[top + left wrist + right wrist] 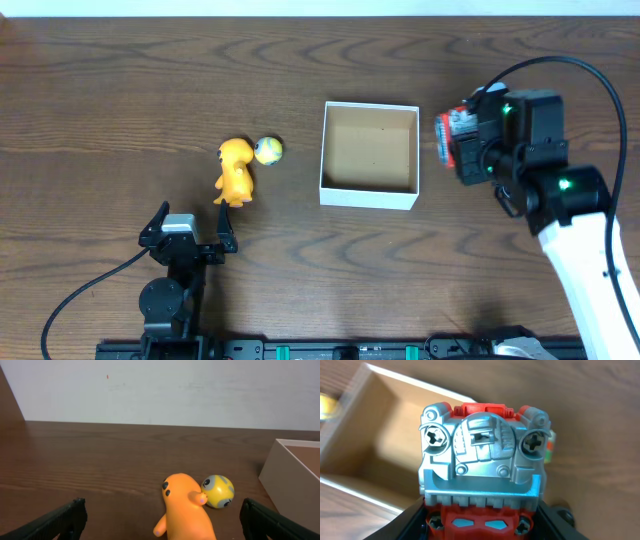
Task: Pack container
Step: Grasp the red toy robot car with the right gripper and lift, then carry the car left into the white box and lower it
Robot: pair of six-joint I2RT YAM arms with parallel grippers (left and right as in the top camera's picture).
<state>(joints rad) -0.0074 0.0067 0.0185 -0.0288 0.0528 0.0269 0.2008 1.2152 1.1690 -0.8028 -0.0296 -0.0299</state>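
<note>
**Item 1, container** (368,198): a small square white box with low walls and a brown inside. It sits flat on the counter (120,100) a little right of centre, with its opening facing up and nothing in it. The right wrist view shows one corner and part of the brown floor, to the left of the held toy.

**Item 2, robot toy** (482,460): a silver plate with two cross-head screws over a red body. It is just off the container's right wall, outside the box. It is held clear of the counter.

**Item 3, right gripper** (470,150): clamped onto the robot toy, with one black finger (415,521) on each side of the red body.

**Item 4, orange figure** (236,172): a rounded toy with dark spots, lying on the counter left of the container and clear of it.

**Item 5, yellow ball** (268,150): it has grey patches and rests against the orange figure's upper end, between the figure and the container's left wall.

**Item 6, left gripper** (192,228): jaws spread wide and holding nothing, well above the counter at the near edge. The orange figure is just ahead of it.
</note>
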